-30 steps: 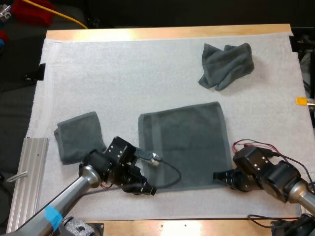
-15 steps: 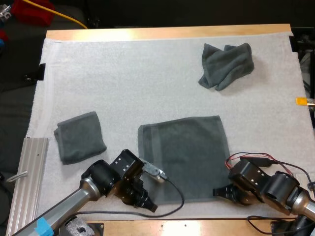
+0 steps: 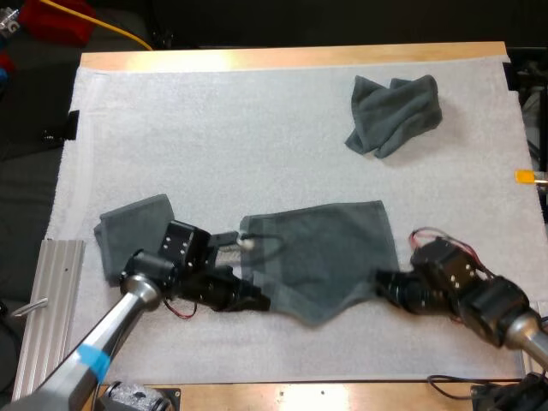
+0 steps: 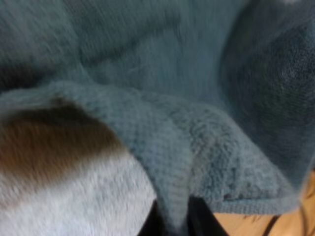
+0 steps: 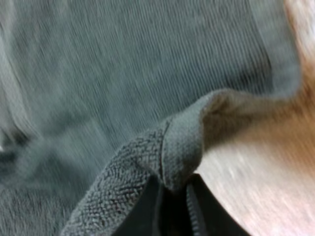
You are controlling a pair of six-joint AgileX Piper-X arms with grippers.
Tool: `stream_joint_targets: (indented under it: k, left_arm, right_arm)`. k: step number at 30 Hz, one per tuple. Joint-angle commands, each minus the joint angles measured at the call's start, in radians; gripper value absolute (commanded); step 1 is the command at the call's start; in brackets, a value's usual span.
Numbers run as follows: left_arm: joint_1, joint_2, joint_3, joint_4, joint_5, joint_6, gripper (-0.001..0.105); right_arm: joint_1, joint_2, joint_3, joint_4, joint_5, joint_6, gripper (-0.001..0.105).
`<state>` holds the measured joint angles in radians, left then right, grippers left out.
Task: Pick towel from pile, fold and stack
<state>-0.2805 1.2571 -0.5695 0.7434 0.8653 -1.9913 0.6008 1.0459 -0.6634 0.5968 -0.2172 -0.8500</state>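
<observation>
A dark grey-green towel (image 3: 330, 248) lies on the white mat (image 3: 214, 137) toward the near side of the tabletop (image 3: 282, 58), its two near corners raised. The left gripper (image 3: 257, 300) pinches the near-left corner and the right gripper (image 3: 379, 281) the near-right, fingers (image 5: 142, 214) closed on cloth. The towel looks soft, light and limp, sagging between grips; its corners seem the best hold. No label or writing is readable.

A white mat (image 3: 214, 137) covers the wooden table (image 3: 291, 58). On the mat lie a crumpled towel (image 3: 394, 113) far right, a folded towel (image 3: 128, 231) near left, and a spread towel (image 3: 330, 257) near centre, its near corners lifted.
</observation>
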Motion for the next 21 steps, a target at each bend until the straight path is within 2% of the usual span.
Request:
stream_joint_targets:
  k: [1, 4, 9, 19, 21]
  left_arm:
    - [0.020, 0.022, -0.001, -0.033, 0.051, -0.011, 0.000]
    - [0.058, 0.075, -0.002, -0.084, 0.085, -0.036, 0.000]
    - [0.092, 0.142, -0.015, -0.192, 0.136, -0.097, 0.000]
    - [0.095, 0.243, -0.100, -0.369, 0.138, -0.248, 0.000]
    - [0.095, 0.257, -0.116, -0.381, 0.135, -0.255, 0.000]
  right_arm:
    - [-0.036, 0.026, -0.004, -0.044, -0.059, 0.012, 0.001]
    - [-0.098, 0.085, -0.004, -0.131, -0.127, 0.024, 0.001]
    - [-0.167, 0.154, -0.004, -0.217, -0.174, 0.045, 0.001]
    - [-0.214, 0.264, -0.004, -0.443, -0.185, 0.124, 0.001]
    - [-0.219, 0.283, -0.004, -0.481, -0.185, 0.136, 0.001]
